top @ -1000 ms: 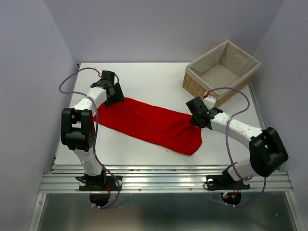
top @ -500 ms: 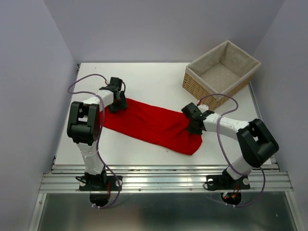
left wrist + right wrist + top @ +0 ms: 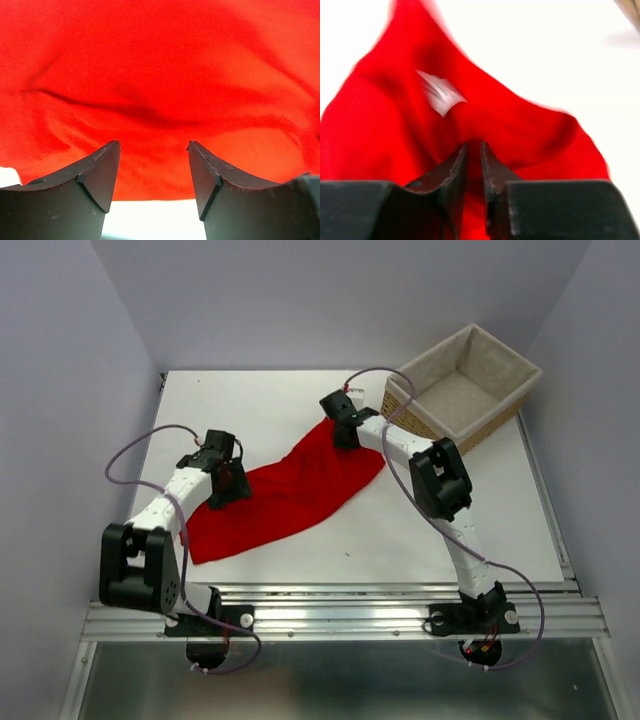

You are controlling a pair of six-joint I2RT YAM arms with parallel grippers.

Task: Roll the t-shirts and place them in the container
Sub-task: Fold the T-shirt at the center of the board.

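The red t-shirt (image 3: 285, 490) lies bunched in a diagonal band on the white table, from front left to the far middle. My right gripper (image 3: 341, 430) is at its far end. In the right wrist view the jaws (image 3: 474, 145) are nearly closed, with a fold of the red t-shirt (image 3: 385, 130) pinched between them; a white label (image 3: 440, 95) shows on the cloth. My left gripper (image 3: 226, 483) is over the shirt's left part. In the left wrist view its jaws (image 3: 154, 145) stand wide apart over the edge of the t-shirt (image 3: 160, 75), gripping nothing.
A beige-lined wicker basket (image 3: 528, 370) stands at the far right corner, just right of my right gripper; its corner shows in the right wrist view (image 3: 632, 7). The right arm stretches far across the table. Grey walls close in left, back and right.
My right gripper has carried the shirt's right end from the front right up to the far middle, near the basket. My left gripper has moved nearer and left. The shirt now lies diagonally.
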